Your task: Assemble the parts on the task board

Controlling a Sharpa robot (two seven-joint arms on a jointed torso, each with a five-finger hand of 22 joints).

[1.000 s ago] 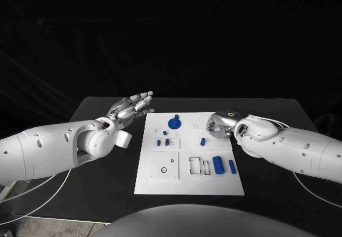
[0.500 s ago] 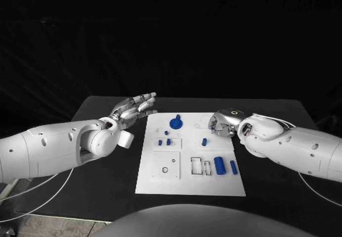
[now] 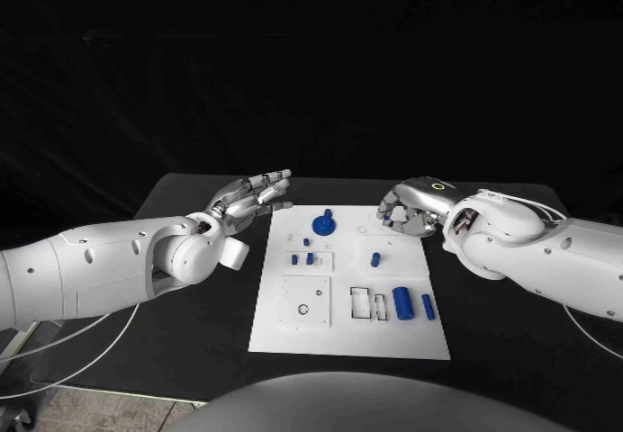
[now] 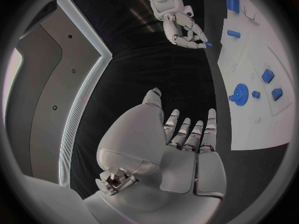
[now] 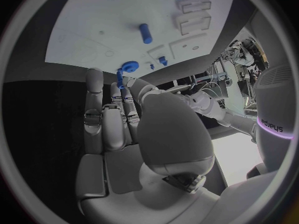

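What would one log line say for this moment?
left hand: open, beside task board | right hand: pinches small blue part, near board's far right corner | blue gear: on board

task board (image 3: 348, 310): matt white, perhaps plastic | table (image 3: 194, 270): matt black
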